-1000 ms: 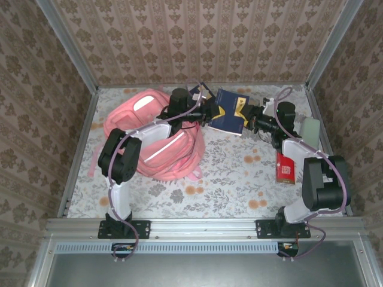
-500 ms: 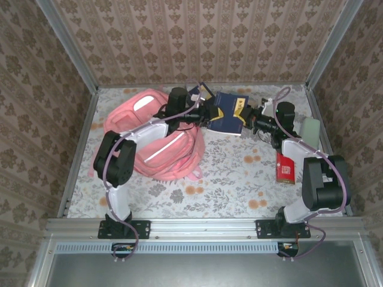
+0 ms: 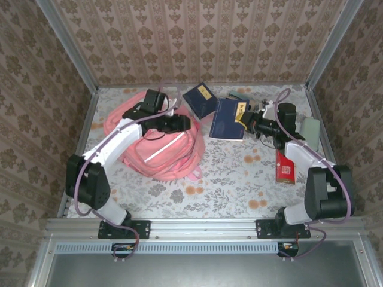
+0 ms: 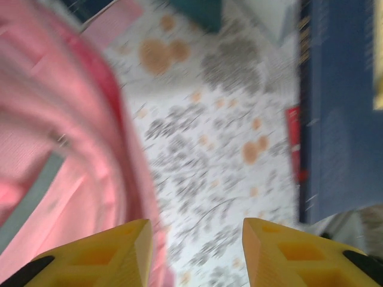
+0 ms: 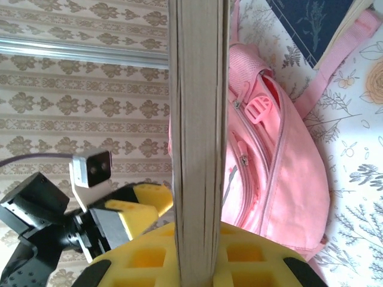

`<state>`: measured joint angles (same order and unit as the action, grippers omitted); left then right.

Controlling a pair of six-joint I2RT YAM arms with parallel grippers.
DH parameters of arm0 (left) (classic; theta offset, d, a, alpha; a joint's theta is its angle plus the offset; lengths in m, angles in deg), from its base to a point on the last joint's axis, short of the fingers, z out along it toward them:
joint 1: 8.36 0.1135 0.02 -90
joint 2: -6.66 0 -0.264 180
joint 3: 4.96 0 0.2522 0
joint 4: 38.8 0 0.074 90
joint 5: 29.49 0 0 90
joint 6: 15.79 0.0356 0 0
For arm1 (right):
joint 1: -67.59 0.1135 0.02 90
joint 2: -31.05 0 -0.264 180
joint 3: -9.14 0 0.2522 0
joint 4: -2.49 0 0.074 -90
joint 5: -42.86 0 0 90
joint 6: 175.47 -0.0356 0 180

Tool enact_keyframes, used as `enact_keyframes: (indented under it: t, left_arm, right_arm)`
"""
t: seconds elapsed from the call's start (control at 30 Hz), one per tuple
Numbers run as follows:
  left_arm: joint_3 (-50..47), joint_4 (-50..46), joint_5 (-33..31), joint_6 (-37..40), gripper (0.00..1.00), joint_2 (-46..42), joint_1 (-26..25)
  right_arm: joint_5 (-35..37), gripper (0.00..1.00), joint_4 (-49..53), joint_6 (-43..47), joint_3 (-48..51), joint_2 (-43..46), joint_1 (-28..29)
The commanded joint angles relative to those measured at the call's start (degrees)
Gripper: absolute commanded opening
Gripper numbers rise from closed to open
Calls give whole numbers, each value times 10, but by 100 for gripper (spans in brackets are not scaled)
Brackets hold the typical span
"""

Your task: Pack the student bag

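The student bag (image 3: 157,143) lies on the left half of the floral-covered desk (image 3: 239,179), with the left arm reaching over its upper part. The left pincer (image 4: 194,233) hangs above the bag's right edge, its yellow fingers (image 4: 108,254) apart and nothing between them. The right pincer (image 5: 200,251) is clamped on a dark blue book (image 3: 227,121), held just right of the bag with its page edges towards the wrist camera; a second blue book (image 3: 200,100) lies near the back wall, and a red box (image 3: 285,167) lies beside the right arm.
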<state>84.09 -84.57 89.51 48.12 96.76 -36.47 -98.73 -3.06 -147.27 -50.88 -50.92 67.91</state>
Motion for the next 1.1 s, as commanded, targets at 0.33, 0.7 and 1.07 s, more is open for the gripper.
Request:
enact_keyframes:
  t: [0.33,0.7,1.07]
  left_arm:
    - [-79,-153,-154,153,41,-11,-63]
    - [-47,-154,-159,171,42,55,-98]
    - [-25,-144,-213,141,0,31,-102]
  right_arm:
    - [7,0,22,27,-3,1,20]
    - [8,0,27,27,-3,1,28]
    - [18,0,27,21,-2,7,42]
